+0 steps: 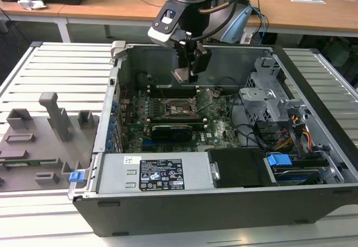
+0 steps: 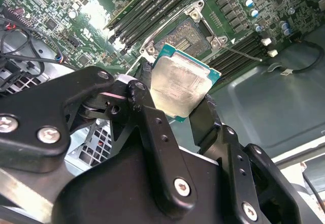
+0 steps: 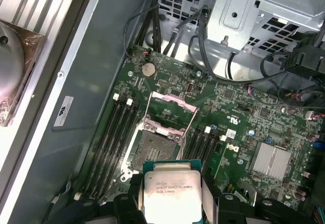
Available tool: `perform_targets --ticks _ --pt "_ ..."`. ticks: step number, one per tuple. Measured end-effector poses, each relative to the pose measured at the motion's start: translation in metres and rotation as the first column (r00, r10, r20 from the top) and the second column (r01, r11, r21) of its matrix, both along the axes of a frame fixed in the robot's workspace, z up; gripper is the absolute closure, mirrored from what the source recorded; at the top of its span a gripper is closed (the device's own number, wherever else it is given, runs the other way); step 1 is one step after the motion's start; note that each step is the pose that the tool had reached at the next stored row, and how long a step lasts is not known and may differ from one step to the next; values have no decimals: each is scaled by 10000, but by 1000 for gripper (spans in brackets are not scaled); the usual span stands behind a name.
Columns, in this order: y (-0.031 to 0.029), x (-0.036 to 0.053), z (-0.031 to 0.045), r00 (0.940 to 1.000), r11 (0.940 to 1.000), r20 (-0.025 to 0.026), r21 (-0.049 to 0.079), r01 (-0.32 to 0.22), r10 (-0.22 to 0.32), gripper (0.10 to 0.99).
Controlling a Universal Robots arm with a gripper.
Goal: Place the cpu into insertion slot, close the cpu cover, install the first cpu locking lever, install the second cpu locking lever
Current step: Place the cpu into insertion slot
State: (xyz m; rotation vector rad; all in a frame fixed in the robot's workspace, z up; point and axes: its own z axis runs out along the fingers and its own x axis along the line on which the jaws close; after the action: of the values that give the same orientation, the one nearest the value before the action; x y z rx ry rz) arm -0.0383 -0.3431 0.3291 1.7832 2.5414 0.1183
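- Gripper (image 2: 174,96): we see its two black fingers (image 2: 147,107) clamped on opposite edges of the cpu (image 2: 179,86). The silvery-grey top of the chip faces the second wrist view's camera.
- Cpu, position: in the exterior view the chip (image 1: 180,74) hangs in the air inside the open computer case (image 1: 184,209). It is well above the green motherboard (image 1: 221,130) and touches nothing but the fingers.
- Insertion slot (image 3: 154,151): the square socket lies just beyond the held chip (image 3: 171,193) in both wrist views. Its dark centre is bare, so we judge the first step not yet done.
- Governing relation: seen from the exterior view, the socket (image 1: 179,107) lies almost straight below the gripper (image 1: 189,70). We judge the gap to be mostly one of height, with a small sideways offset.
- Orientation: chip and socket (image 2: 185,32) are both square, but their edges appear clearly turned from each other. We cannot tell whether the chip is held level.
- Cpu cover (image 3: 170,106): the metal frame stands raised off the socket at its far edge, leaving the opening clear.
- Memory slots (image 3: 114,137): long black rows flank the socket on both sides.
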Motion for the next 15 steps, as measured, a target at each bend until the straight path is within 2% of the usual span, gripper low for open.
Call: perform_targets --ticks 10,15 --pt "0 -1 -14 9998 9998 0 0 218 -218 545" --pt "0 0 -24 9979 9979 2 2 649 -649 545"
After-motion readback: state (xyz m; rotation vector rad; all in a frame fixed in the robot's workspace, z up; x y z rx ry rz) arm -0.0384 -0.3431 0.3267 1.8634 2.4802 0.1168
